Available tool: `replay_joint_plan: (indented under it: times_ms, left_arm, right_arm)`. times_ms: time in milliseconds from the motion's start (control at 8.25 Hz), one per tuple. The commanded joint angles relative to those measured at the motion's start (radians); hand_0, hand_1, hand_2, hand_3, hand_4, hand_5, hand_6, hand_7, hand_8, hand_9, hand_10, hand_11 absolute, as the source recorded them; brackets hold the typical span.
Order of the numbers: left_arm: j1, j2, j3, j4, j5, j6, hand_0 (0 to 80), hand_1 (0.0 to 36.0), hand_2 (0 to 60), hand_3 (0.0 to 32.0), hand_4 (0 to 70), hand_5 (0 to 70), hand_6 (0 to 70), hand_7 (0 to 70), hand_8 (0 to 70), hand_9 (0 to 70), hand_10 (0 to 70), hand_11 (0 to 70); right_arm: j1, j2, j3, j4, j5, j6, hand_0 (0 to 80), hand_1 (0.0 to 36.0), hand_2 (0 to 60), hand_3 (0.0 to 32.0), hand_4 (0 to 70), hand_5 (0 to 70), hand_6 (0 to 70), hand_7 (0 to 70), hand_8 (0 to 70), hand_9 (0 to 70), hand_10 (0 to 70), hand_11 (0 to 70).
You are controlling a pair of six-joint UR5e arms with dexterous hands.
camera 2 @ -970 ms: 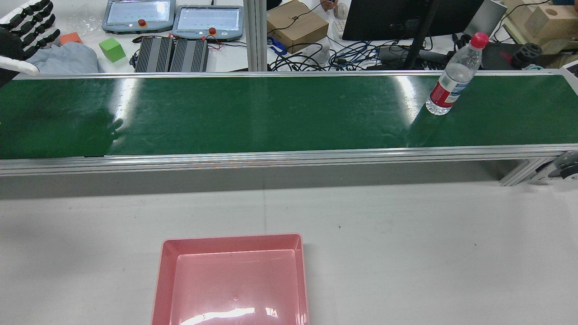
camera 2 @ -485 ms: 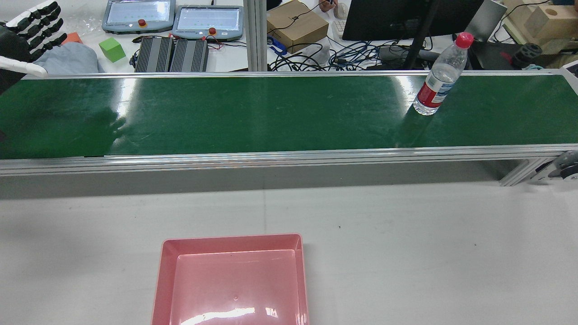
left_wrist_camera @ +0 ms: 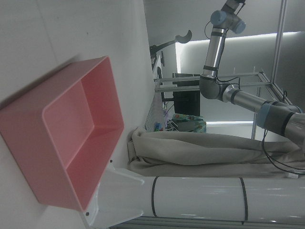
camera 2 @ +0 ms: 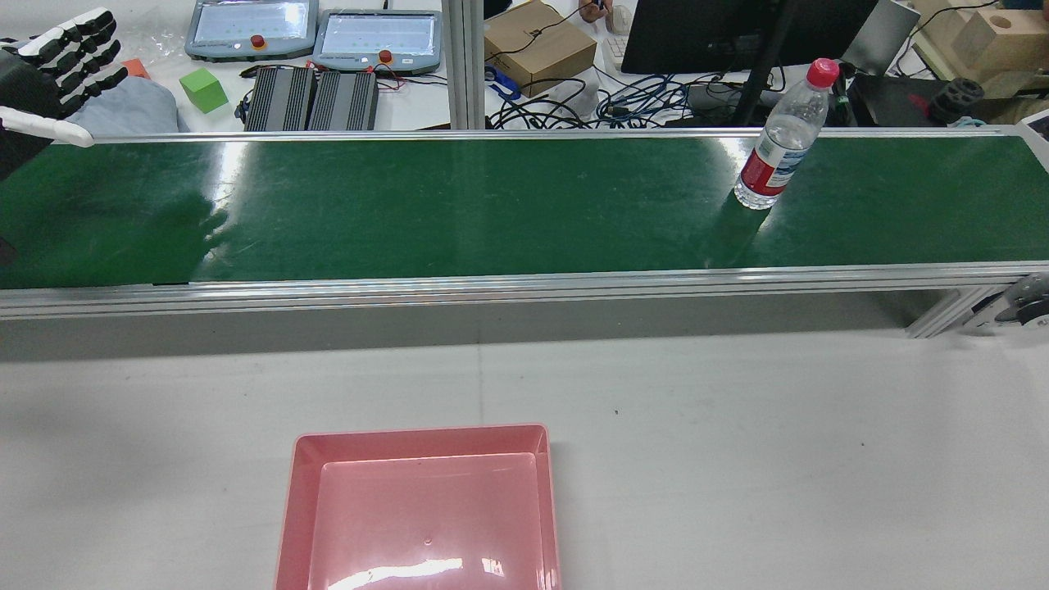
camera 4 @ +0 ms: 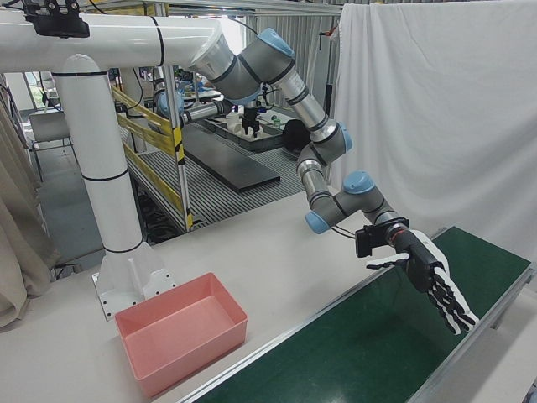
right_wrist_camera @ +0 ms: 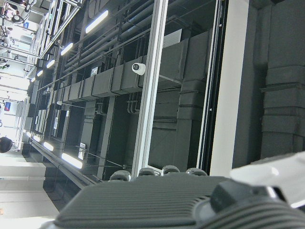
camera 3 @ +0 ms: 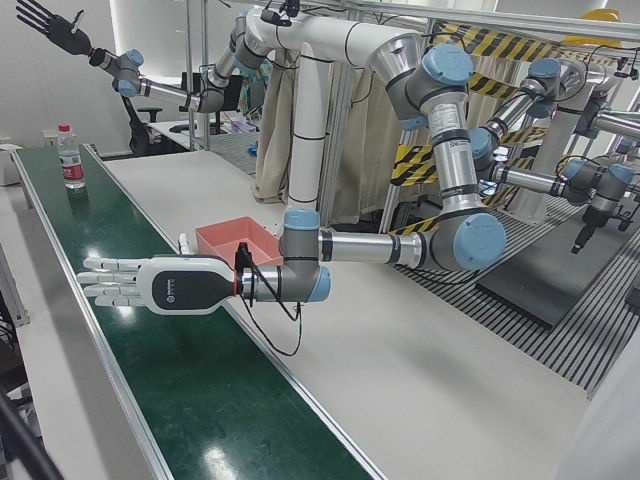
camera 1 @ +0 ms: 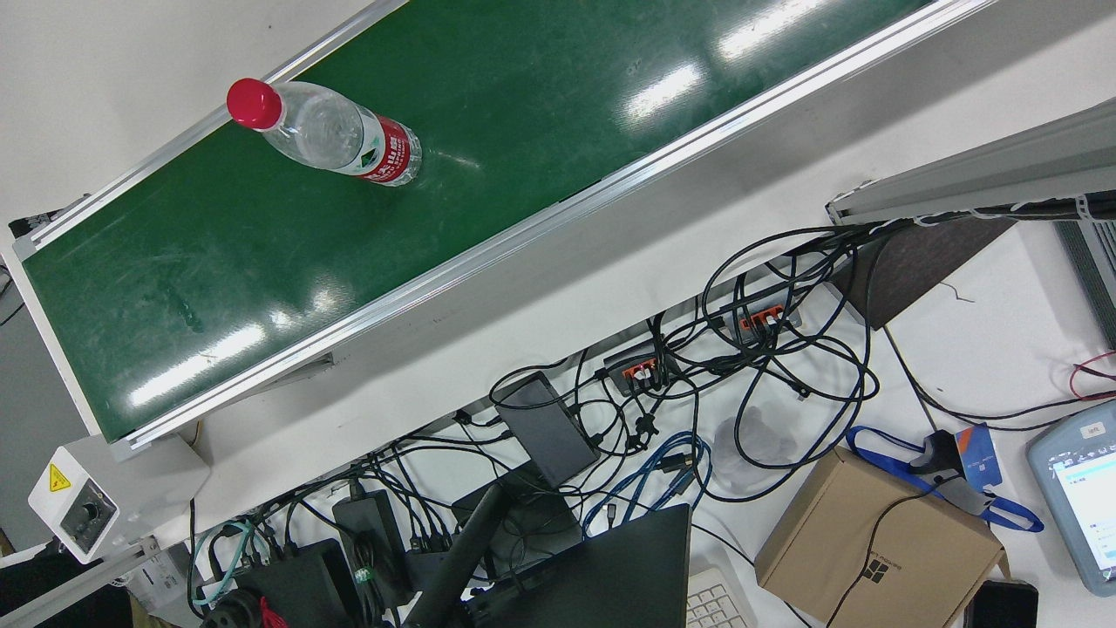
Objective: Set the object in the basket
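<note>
Bottle (camera 2: 774,139) slid leftward; left hand (camera 2: 45,70) hovers, fingers (camera 2: 82,57) spread.

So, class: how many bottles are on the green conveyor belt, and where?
1. A single water bottle stands upright on the conveyor belt, midway across its width, toward the rear view's right. No others are visible.

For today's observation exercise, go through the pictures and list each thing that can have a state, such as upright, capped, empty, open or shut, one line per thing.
water bottle: upright on the green conveyor belt, red cap on, held by nothing.
pink basket: on the white table, empty.
left hand: open, fingers spread flat over the belt, holding nothing.
right hand: open, raised high above the far end of the belt, holding nothing.
</note>
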Motion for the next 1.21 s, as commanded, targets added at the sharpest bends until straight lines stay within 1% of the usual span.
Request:
replay_joint_plan:
  times_ms: [0, 121, 485, 727, 1091]
  left_arm:
    - [0.003, 0.0, 0.002, 0.002, 0.0, 0.0, 57.5, 18.4, 0.0, 0.0, 3.7, 9.2, 3.1, 0.0, 2.2, 3.5, 3.8, 8.0]
    - [0.003, 0.002, 0.008, 0.002, 0.0, 0.0, 57.2, 18.1, 0.0, 0.0, 0.7, 8.8, 2.0, 0.0, 0.5, 2.4, 2.9, 6.8]
    - [0.002, 0.003, 0.009, 0.0, -0.002, 0.0, 56.4, 17.3, 0.0, 0.0, 0.2, 8.5, 1.9, 0.0, 0.2, 2.1, 3.1, 6.9]
    - [0.002, 0.003, 0.025, -0.006, -0.002, -0.001, 56.0, 16.9, 0.0, 0.0, 0.1, 8.3, 2.0, 0.0, 0.6, 2.6, 3.2, 7.0]
    - [0.002, 0.003, 0.025, -0.006, -0.002, 0.0, 56.5, 17.0, 0.0, 0.0, 0.0, 8.5, 1.7, 0.0, 0.6, 2.5, 3.0, 6.8]
  right_arm:
    - [0.002, 0.0, 0.001, 0.0, 0.0, 0.0, 0.0, 0.0, 0.0, 0.0, 0.0, 0.0, 0.0, 0.0, 0.0, 0.0, 0.0, 0.0]
    - [0.0, 0.0, 0.001, 0.0, 0.0, 0.0, 0.0, 0.0, 0.0, 0.0, 0.0, 0.0, 0.0, 0.0, 0.0, 0.0, 0.0, 0.0]
    - [0.0, 0.0, -0.001, 0.0, 0.0, 0.0, 0.0, 0.0, 0.0, 0.0, 0.0, 0.0, 0.0, 0.0, 0.0, 0.0, 0.0, 0.0]
    - [0.0, 0.0, -0.002, 0.0, 0.0, 0.0, 0.0, 0.0, 0.0, 0.0, 0.0, 0.0, 0.0, 0.0, 0.0, 0.0, 0.0, 0.0]
    - [0.0, 0.0, -0.001, 0.0, 0.0, 0.0, 0.0, 0.0, 0.0, 0.0, 0.0, 0.0, 0.0, 0.0, 0.0, 0.0, 0.0, 0.0]
